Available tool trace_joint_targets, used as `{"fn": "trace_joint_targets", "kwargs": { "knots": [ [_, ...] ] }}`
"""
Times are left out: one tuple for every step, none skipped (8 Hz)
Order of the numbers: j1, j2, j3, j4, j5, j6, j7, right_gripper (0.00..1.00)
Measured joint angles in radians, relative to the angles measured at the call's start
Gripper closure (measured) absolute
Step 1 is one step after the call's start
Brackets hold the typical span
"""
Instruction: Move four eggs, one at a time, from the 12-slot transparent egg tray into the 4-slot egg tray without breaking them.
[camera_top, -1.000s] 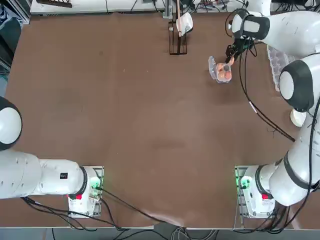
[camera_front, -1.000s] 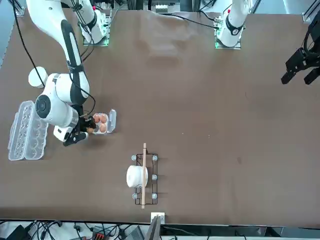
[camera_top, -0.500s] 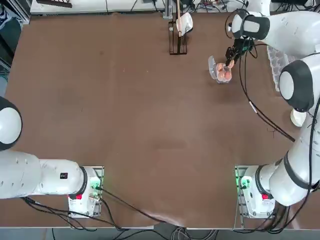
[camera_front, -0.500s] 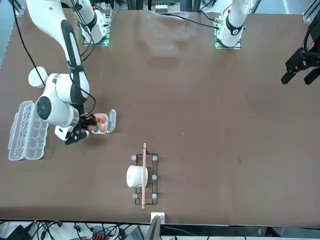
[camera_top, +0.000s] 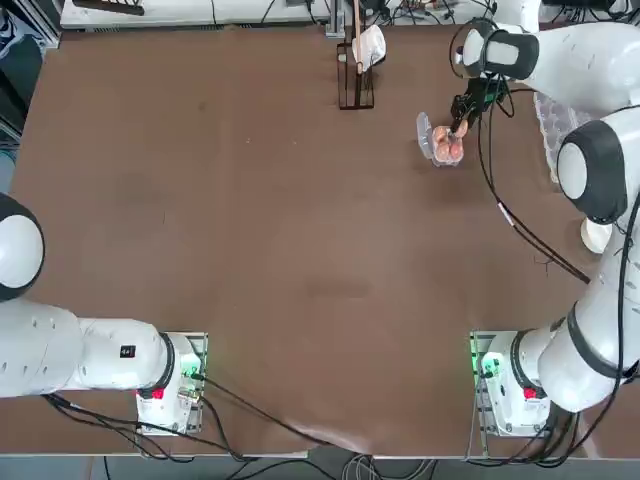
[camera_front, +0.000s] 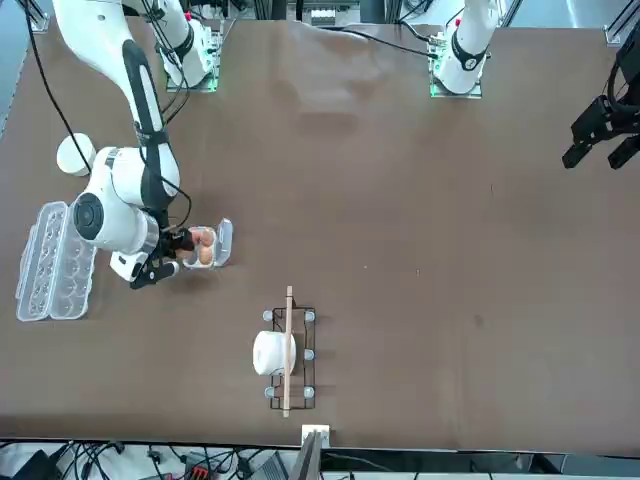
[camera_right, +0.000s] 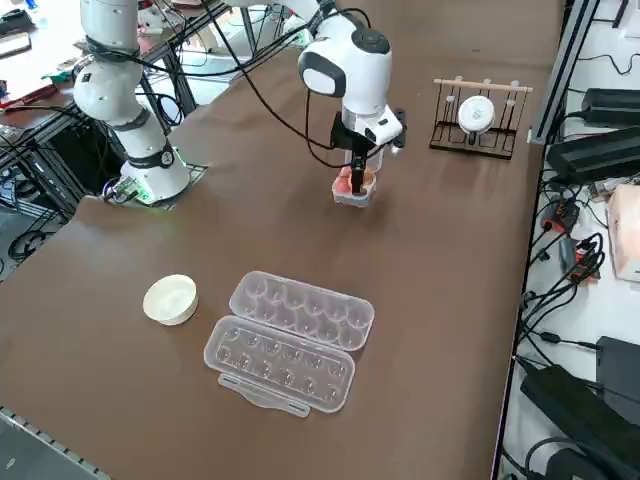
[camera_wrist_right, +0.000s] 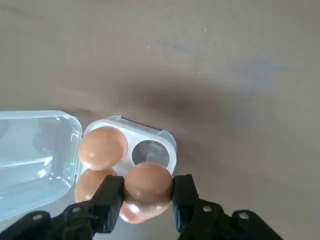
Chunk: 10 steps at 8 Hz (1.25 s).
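An orange-brown egg (camera_wrist_right: 148, 182) sits pinched between the two black fingers (camera_wrist_right: 111, 196) of the right gripper (camera_wrist_right: 145, 197), which are clamped on its sides; the wrist view shows it hanging over the 4-slot egg tray (camera_wrist_right: 165, 137), above the tray's cups; whether it touches the tray cannot be told. In that tray one egg (camera_wrist_right: 103, 147) fills a cup beside the hinged clear lid (camera_wrist_right: 35, 155), which lies flat and open; a second egg (camera_wrist_right: 90, 185) lies next to it, partly behind a finger; a third egg (camera_wrist_right: 135, 212) shows only as a pale sliver under the held one; one cup (camera_wrist_right: 151, 153) stands bare.

In the top view the small tray (camera_top: 443, 146) rests on the brown counter (camera_top: 300, 220) at about 1 o'clock from the middle, with the gripper (camera_top: 458, 125) directly over it, pointing down; the side view gives the same, the gripper (camera_right: 356, 178) just above the tray (camera_right: 352, 190).

The 12-slot transparent egg tray (camera_right: 290, 338) lies open, well apart from the small tray, towards 3 o'clock in the top view, its cups showing no eggs; a round white bowl (camera_right: 170, 298) stands just beside it; at 12 o'clock in the top view stands a dark wire rack (camera_top: 354, 80) with a wooden bar, holding a white cup (camera_top: 370, 44).
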Motion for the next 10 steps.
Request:
{"fn": "trace_joint_targets", "kwargs": {
  "knots": [
    [0.0,0.007,0.0,0.0,0.021,0.0,0.0,0.44],
    [0.001,0.011,0.0,0.0,0.033,0.0,0.0,0.44],
    [0.002,0.013,0.0,0.0,0.034,0.0,0.0,0.44],
    [0.002,0.013,0.0,0.0,0.034,0.001,-0.001,0.43],
    [0.002,0.013,0.0,0.0,0.034,0.003,-0.001,0.42],
    [0.002,0.013,0.0,0.0,0.034,0.003,-0.001,0.3],
    [0.002,0.013,-0.001,0.0,0.034,0.004,-0.001,0.11],
    [0.002,0.013,-0.001,0.001,0.034,0.004,-0.002,0.01],
    [0.002,0.013,-0.001,0.004,0.034,0.004,-0.002,0.0],
    [0.002,0.012,-0.002,0.008,0.034,0.006,-0.002,0.0]
  ]
}}
